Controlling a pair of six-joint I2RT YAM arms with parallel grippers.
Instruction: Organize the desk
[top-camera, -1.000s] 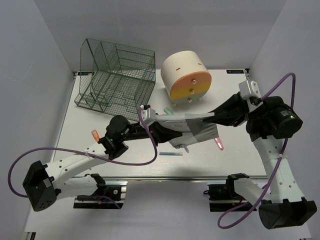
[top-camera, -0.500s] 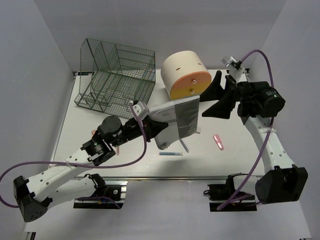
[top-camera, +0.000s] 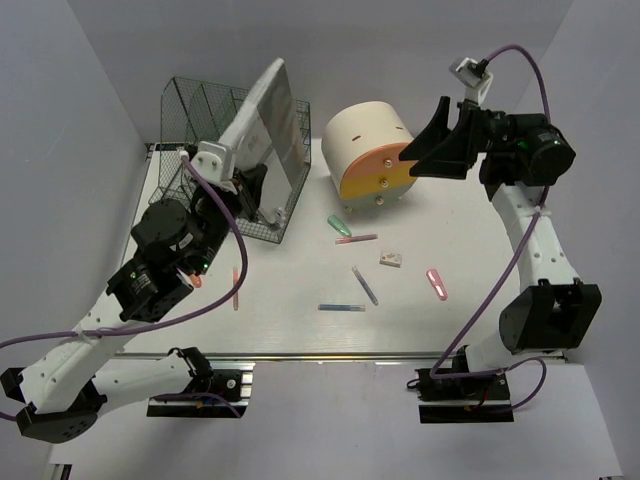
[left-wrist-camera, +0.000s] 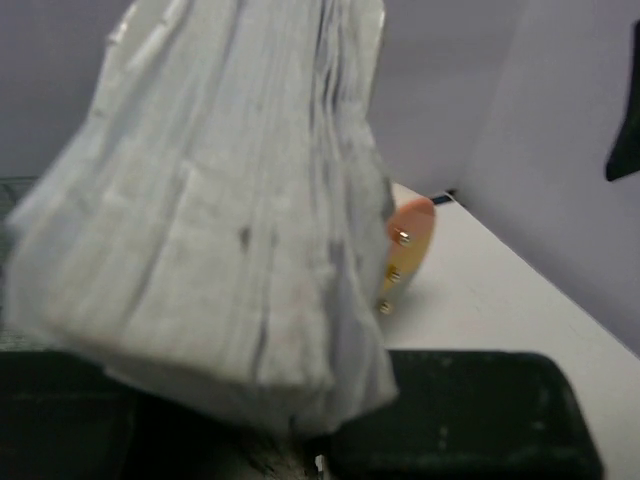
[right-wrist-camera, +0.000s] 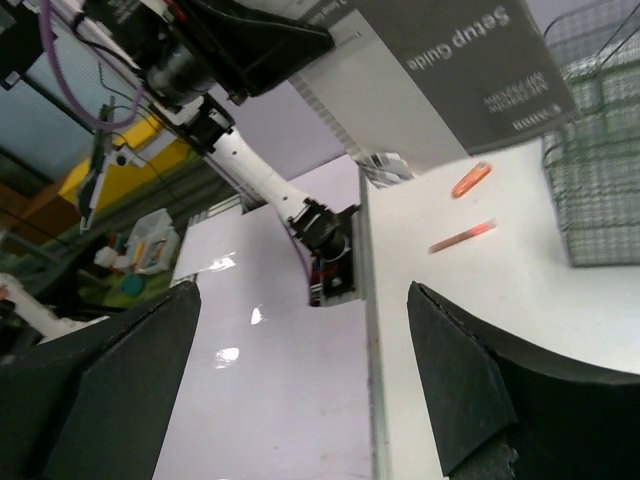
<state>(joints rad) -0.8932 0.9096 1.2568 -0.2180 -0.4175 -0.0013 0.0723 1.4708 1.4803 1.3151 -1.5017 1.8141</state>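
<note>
Though blurry, booklet (left-wrist-camera: 230, 220) between left fingers (left-wrist-camera: 460, 420)

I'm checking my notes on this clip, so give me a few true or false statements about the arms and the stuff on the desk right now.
1. The left gripper holds a grey booklet raised at the wire rack. True.
2. The right gripper is shut on a pen. False: it is open and holds nothing.
3. The drawer unit sits to the right of the wire rack in the top view. True.
4. Nothing small lies loose on the desk. False: a blue pen, a white eraser and other small items lie on it.
5. The grey booklet lies flat on the desk. False: it is tilted up in the air.
</note>
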